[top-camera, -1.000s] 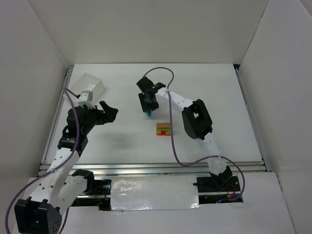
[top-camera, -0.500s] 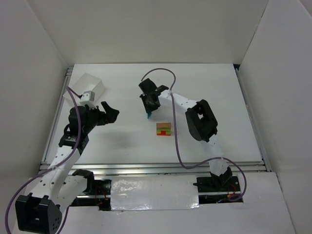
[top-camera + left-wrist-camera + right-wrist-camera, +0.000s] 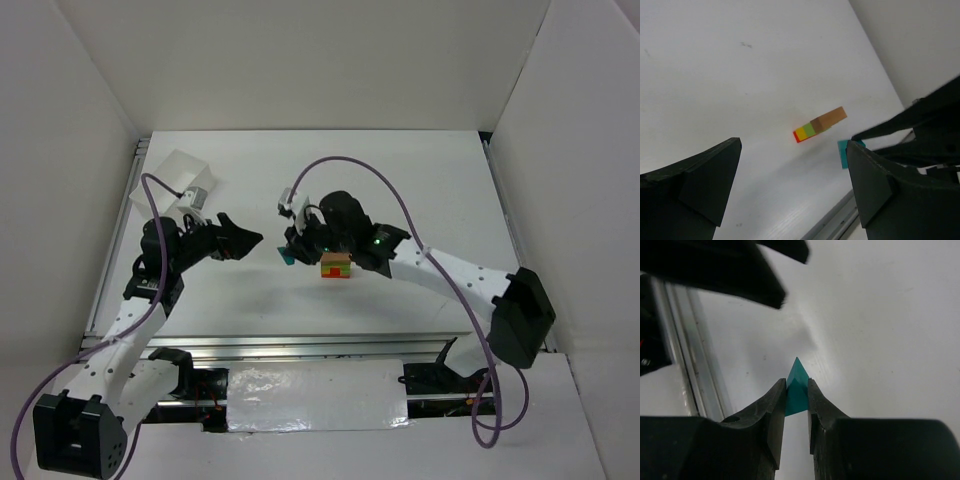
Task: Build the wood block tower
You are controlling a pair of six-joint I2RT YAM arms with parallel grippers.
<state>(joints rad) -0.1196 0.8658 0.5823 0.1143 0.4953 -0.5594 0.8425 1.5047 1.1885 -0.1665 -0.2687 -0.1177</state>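
The wood block tower (image 3: 336, 266) is a small stack of red, yellow, green and tan blocks standing mid-table; it also shows in the left wrist view (image 3: 819, 125). My right gripper (image 3: 292, 252) is shut on the teal peaked block (image 3: 797, 388), held above the table just left of the stack; the teal block also shows in the left wrist view (image 3: 844, 153). My left gripper (image 3: 243, 240) is open and empty, left of the stack and close to the right gripper.
A white rectangular box (image 3: 188, 180) lies at the back left, behind the left arm. White walls enclose the table on three sides. A metal rail (image 3: 330, 342) runs along the near edge.
My right arm swung round and carried the teal block forward and left, up beside the stack. My left gripper moved a little right toward the centre.
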